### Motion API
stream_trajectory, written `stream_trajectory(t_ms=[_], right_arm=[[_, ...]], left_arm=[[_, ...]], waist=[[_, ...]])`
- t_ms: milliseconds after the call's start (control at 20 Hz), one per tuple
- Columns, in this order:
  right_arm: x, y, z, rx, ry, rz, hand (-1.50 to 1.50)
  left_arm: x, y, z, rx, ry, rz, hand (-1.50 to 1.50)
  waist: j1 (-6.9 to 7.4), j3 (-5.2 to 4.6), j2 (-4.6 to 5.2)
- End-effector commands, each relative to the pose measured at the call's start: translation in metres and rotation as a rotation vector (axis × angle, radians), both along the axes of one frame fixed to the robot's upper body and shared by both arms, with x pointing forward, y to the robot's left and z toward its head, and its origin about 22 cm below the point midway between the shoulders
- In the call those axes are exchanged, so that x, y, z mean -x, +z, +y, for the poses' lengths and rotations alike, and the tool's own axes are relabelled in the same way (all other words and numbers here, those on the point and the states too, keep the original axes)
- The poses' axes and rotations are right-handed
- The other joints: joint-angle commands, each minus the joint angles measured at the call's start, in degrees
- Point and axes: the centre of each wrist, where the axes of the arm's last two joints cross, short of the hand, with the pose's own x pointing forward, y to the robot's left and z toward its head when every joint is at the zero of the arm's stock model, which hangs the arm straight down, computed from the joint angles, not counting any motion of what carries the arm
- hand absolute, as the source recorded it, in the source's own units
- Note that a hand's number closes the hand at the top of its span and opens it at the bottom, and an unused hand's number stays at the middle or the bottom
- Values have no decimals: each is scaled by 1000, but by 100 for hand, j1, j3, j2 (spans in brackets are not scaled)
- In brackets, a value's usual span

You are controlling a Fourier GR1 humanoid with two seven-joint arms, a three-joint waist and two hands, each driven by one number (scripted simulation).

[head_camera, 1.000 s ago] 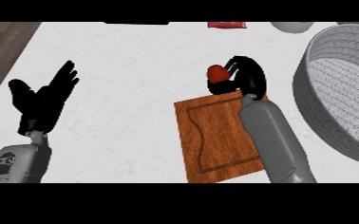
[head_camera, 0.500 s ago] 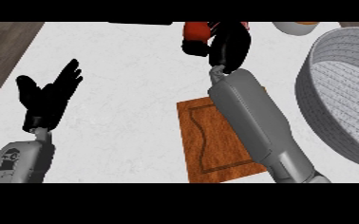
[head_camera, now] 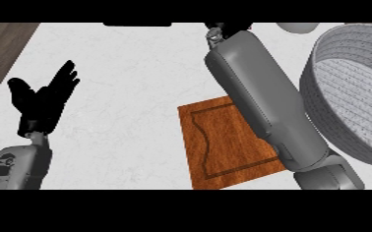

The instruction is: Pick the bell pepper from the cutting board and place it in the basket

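On a pale, marbled kitchen counter (head_camera: 131, 69), the robot's left hand (head_camera: 42, 103) rests at about 9 o'clock, its fingers straight and spread, pointing toward 1 o'clock, grasping nothing and touching nothing. The only marking in view is a small dark patch on the grey left forearm (head_camera: 22, 167) near 8 o'clock, too small to read. The right forearm (head_camera: 262, 93) runs in a long diagonal from 5 o'clock up to 12 o'clock, crossing over the upper right corner of the wooden cutting board (head_camera: 218, 152). The right hand (head_camera: 227, 28) shows only as a sliver of black at the view's top edge, and whether it is released, clenched or grasping something cannot be told. The bell pepper shows nowhere in this view, so its place cannot be told. The cutting board lies just below centre, toward 6 o'clock, a reddish-brown slab with a dark groove near its edge, its visible surface bare wood. The grey round basket (head_camera: 349, 88) sits at 3 o'clock, cut off by the right edge, just beside the forearm; the visible part shows a smooth rim and a finely textured inside. A pale rounded object (head_camera: 294, 27) lies at 1 o'clock and a flat dark object (head_camera: 138, 24) at 11 o'clock, both cut by the top edge. A strip of brown wood (head_camera: 16, 42) borders the counter at 10 o'clock.
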Motion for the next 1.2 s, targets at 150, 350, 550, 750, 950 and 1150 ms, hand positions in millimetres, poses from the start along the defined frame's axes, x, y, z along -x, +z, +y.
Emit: stream_trajectory(t_ms=[150,350,550,750,950,1150], right_arm=[[-19,35,-32,-68,-228,-6,150],[-30,61,-60,-45,-295,-23,150],[-41,62,-88,22,-422,27,150],[-47,59,-131,43,-516,45,150],[-41,55,-144,3,-526,57,150],[-27,34,-199,25,-524,48,150]], left_arm=[[1,6,11,7,6,6,0],[-2,-3,0,5,17,0,0],[4,1,2,-2,19,4,0],[11,4,-17,11,-11,13,0],[1,4,-3,25,20,19,0],[15,3,-2,-5,22,8,0]], waist=[[-42,7,20],[-68,5,28],[-59,5,17],[-53,12,2],[-147,9,-1],[-138,14,-16]])
